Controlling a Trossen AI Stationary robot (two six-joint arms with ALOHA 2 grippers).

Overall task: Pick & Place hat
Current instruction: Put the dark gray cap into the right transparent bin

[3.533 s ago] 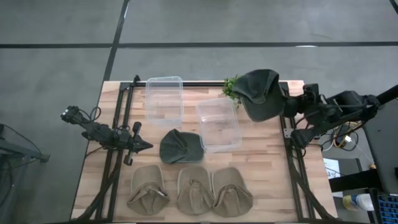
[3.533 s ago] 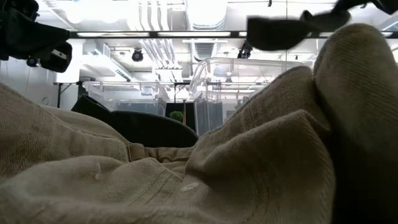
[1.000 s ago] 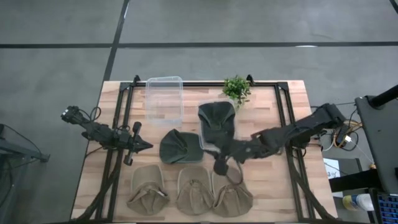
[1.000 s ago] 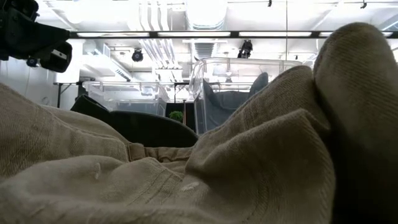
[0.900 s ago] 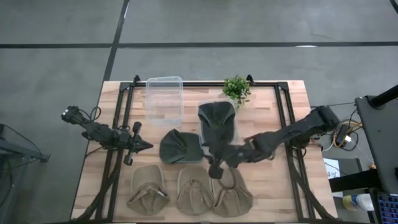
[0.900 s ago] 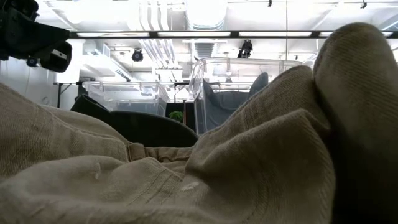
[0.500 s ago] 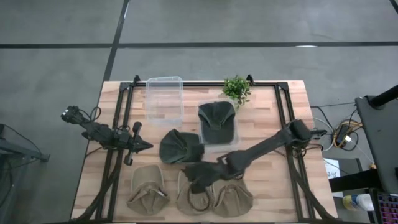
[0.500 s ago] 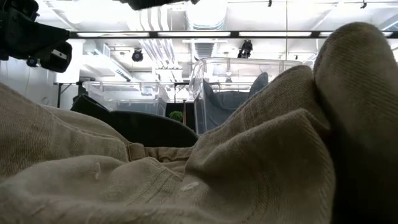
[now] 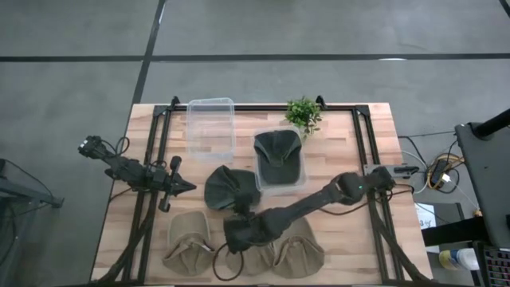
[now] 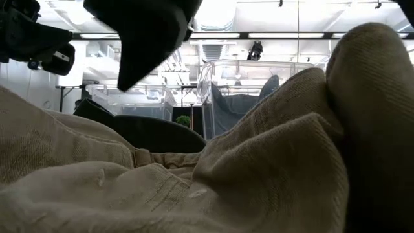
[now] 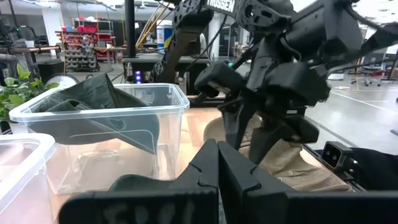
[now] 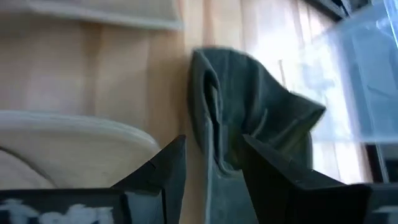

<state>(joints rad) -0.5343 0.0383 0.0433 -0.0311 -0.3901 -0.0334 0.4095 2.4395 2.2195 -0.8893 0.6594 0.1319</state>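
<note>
A dark green hat [image 9: 226, 188] lies flat on the table's middle, also ahead in the right wrist view [image 12: 249, 134]. My right gripper [image 12: 211, 180] hangs open just above its near edge [image 9: 239, 214], one finger on either side, touching nothing. In the low view it shows high up [image 10: 145, 39]. A second dark green hat [image 9: 279, 154] lies in a clear box [image 9: 299, 182]. Three khaki hats [image 9: 187, 239] [image 9: 249, 257] [image 9: 300, 247] rest in a row at the near edge. My left gripper [image 11: 217, 165] waits shut at the table's left [image 9: 179, 186].
An empty clear box [image 9: 211, 127] stands at the far left of middle. A small green plant [image 9: 303, 113] sits at the far edge. My right arm [image 9: 319, 199] reaches across the table over the khaki hats. A black frame [image 9: 366, 159] runs along the table's sides.
My right gripper has gone from beside the filled clear box toward the table's left and near edge, and down into the low view, ending over the near edge of the dark green hat on the table. That hat has stayed put, and the other has gone from my right gripper into the box.
</note>
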